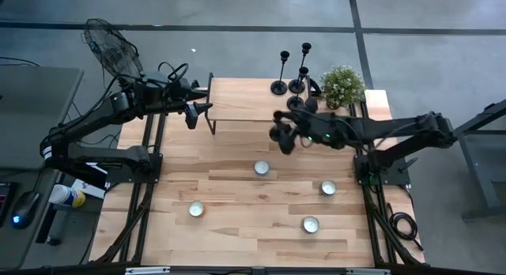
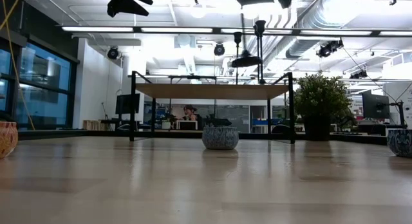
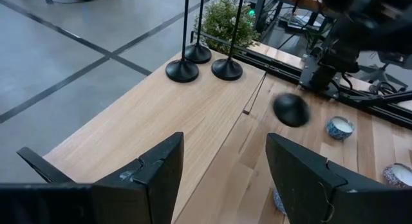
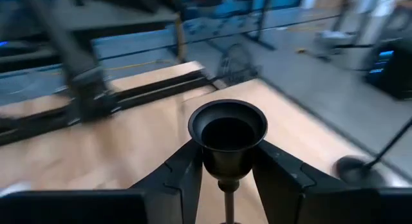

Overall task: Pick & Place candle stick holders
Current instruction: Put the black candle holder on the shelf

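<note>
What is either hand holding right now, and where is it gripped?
The right hand holds a black candle stick holder, pinched just below its top cup. The left hand is open over the raised shelf, holding nothing.

Robotics lab in an open-plan office/industrial space. Evidence: two dark arms on black frame mounts clamped to a light wood tabletop (image 1: 237,188), cabling off both sides, bare grey concrete floor (image 1: 427,14) with dark seam lines. Low view: exposed white ducts and pipes (image 2: 302,18) on the ceiling, strip lights (image 2: 129,29), big windows (image 2: 38,89), desks with monitors (image 2: 125,103), a person (image 2: 189,111) seated far back. A wire-cage fan (image 1: 111,46) stands by the left arm.
</note>
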Tool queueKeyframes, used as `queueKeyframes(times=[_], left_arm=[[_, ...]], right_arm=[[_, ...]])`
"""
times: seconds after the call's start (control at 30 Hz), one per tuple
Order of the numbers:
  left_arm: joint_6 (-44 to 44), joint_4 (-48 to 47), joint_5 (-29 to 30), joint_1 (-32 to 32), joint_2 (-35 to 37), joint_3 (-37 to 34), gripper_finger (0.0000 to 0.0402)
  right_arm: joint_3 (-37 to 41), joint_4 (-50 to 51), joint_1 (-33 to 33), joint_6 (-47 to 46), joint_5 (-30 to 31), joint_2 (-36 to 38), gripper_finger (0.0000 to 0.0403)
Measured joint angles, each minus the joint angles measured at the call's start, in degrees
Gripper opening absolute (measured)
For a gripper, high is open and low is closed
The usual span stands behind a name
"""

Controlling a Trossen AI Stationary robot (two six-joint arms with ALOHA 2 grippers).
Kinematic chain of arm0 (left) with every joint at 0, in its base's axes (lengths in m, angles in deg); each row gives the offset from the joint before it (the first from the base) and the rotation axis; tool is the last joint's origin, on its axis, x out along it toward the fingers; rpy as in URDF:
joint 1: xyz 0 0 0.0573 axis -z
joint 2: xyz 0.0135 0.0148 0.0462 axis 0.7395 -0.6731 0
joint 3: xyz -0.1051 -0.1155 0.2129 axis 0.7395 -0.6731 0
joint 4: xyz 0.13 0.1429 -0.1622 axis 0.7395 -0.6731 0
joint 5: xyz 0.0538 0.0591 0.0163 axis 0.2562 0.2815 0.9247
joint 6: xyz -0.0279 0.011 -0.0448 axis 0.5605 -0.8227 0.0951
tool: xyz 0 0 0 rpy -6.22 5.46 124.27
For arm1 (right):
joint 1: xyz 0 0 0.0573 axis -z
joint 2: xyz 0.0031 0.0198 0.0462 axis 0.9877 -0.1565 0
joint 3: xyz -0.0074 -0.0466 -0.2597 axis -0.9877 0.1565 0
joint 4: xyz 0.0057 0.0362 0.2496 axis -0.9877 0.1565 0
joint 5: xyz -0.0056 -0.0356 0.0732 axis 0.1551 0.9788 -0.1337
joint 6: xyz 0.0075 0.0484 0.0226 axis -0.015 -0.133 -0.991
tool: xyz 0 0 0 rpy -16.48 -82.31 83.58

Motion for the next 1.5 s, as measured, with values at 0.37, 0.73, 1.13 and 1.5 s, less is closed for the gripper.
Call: queueKeyframes(times=[0.37, 0.73, 1.13, 1.5], left_arm=[[0.0, 0.0, 0.0, 0.0, 0.0, 0.0, 0.0216], [0.2, 0.0, 0.0, 0.0, 0.0, 0.0, 0.0216], [0.0, 0.2, 0.0, 0.0, 0.0, 0.0, 0.0216], [0.0, 0.1, 0.0, 0.0, 0.0, 0.0, 0.0216]], right_arm=[[-10.7, 0.0, 6.5, -1.5, 12.1, -11.0, 0.0121], [-10.7, 0.0, 8.9, -4.8, 14.8, -14.5, 0.0121], [-10.1, 1.0, 10.6, -6.9, 14.5, -14.6, 0.0121], [-10.1, 2.2, 10.6, -7.0, 16.2, -14.6, 0.0121]])
